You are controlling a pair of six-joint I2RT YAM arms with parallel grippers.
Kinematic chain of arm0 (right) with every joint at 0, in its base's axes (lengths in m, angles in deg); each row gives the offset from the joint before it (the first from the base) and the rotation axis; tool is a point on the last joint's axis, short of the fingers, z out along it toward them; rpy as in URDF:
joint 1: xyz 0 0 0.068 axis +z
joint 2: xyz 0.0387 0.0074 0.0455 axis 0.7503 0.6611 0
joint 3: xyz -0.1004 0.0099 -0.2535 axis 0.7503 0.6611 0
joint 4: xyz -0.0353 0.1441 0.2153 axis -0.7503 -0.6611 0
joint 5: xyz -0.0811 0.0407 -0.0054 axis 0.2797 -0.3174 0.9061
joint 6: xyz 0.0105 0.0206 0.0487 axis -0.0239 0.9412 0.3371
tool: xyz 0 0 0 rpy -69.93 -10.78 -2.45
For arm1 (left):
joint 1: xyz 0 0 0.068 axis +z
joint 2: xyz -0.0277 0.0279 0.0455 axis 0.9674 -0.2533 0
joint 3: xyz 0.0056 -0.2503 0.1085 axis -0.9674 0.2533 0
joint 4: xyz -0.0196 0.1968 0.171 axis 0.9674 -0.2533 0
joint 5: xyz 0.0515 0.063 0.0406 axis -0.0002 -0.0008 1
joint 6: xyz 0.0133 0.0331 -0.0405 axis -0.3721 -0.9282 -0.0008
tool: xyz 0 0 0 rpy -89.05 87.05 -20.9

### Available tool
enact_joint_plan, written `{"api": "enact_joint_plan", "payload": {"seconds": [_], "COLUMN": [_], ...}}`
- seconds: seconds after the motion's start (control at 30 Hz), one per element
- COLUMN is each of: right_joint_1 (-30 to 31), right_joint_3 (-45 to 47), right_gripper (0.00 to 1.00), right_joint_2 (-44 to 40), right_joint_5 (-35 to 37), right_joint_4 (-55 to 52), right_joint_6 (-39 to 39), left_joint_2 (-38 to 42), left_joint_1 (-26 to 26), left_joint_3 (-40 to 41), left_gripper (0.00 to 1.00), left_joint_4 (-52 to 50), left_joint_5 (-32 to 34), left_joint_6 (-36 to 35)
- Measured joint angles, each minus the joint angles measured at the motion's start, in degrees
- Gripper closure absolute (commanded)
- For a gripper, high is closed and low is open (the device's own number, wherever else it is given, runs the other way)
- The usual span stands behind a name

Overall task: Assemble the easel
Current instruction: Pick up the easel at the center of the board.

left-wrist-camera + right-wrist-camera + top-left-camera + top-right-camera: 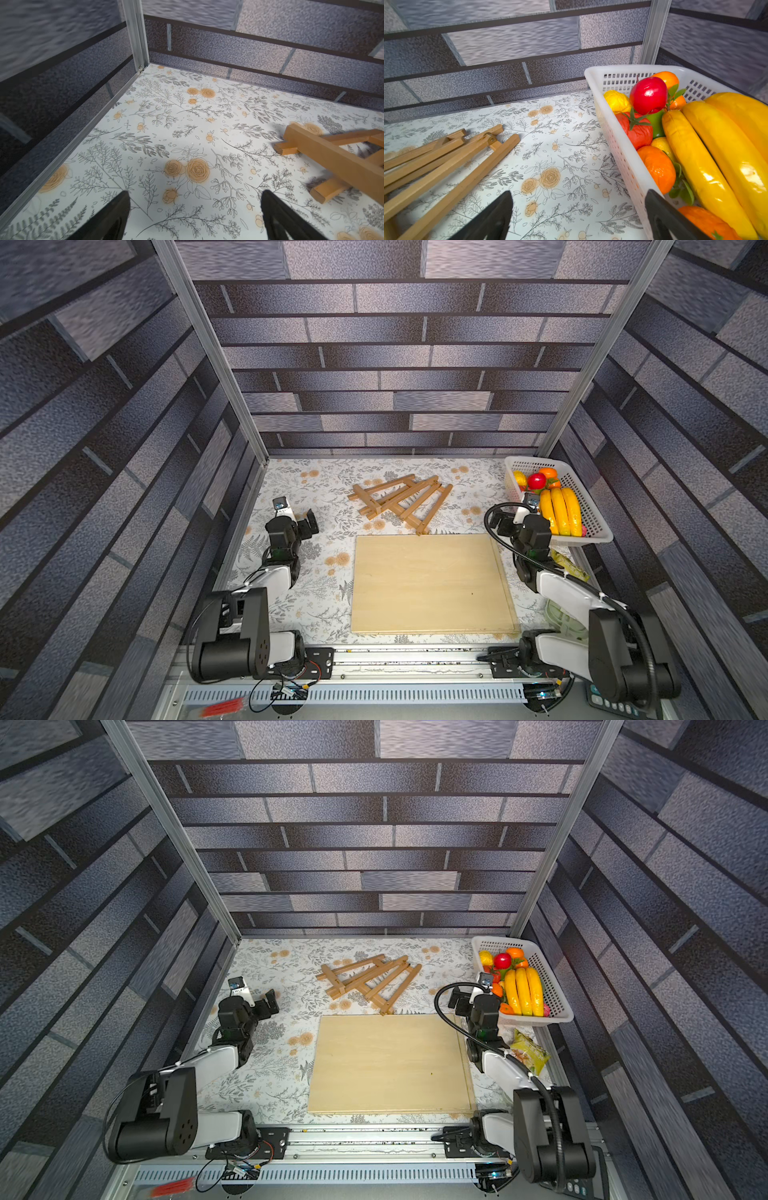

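The left gripper (194, 192) hangs at the left, jaws spread, empty. Far-middle, the folded wooden easel (401, 502) lies flat; it looks light, stiff, loosely hinged, so I'd pinch one slat near its end. The right gripper (579, 192), jaws apart and empty, hovers beside the fruit basket (633, 68).
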Motion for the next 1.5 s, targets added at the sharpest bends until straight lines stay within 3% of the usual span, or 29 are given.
{"api": "enact_joint_plan", "payload": {"seconds": [0.13,0.3,0.43,0.63,0.8,1.17,1.33,1.5], "right_joint_1": [-0.6,-0.7,2.1,4.7,7.8,16.3,16.7,16.7], "right_joint_3": [-17.2,-40.4,-46.6,-49.9,-50.3,-48.2,-45.0,-46.4], "right_gripper": [0.0,0.0,0.0,0.0,0.0,0.0,0.0,0.0], "right_joint_2": [-0.8,8.8,14.8,21.9,22.2,14.2,9.3,11.9], "right_joint_5": [-1.3,-14.6,-23.5,-35.0,-38.3,-36.6,-34.0,-33.1], "right_joint_4": [-21.4,-42.0,-51.1,-58.0,-59.6,-61.6,-62.2,-62.9], "right_joint_6": [7.4,16.2,20.6,24.7,27.2,32.4,33.6,31.7], "left_joint_2": [2.7,0.9,-5.4,-19.9,-32.8,-54.9,-64.3,-74.3], "left_joint_1": [-0.4,-6.1,-11.7,-20.7,-24.8,-22.9,-22.4,-22.5], "left_joint_3": [-15.6,-33.3,-44.7,-61.4,-71.3,-97.0,-110.0,-123.4], "left_gripper": [0.0,0.0,0.0,0.0,0.0,0.1,0.16,0.25], "left_joint_4": [-23.3,-47.5,-61.9,-77.7,-86.6,-100.4,-105.9,-112.5], "left_joint_5": [2.0,2.5,-1.0,-5.3,-9.9,-11.8,-12.4,-12.6], "left_joint_6": [7.9,15.7,22.4,29.6,32.2,30.8,29.1,28.4]}}
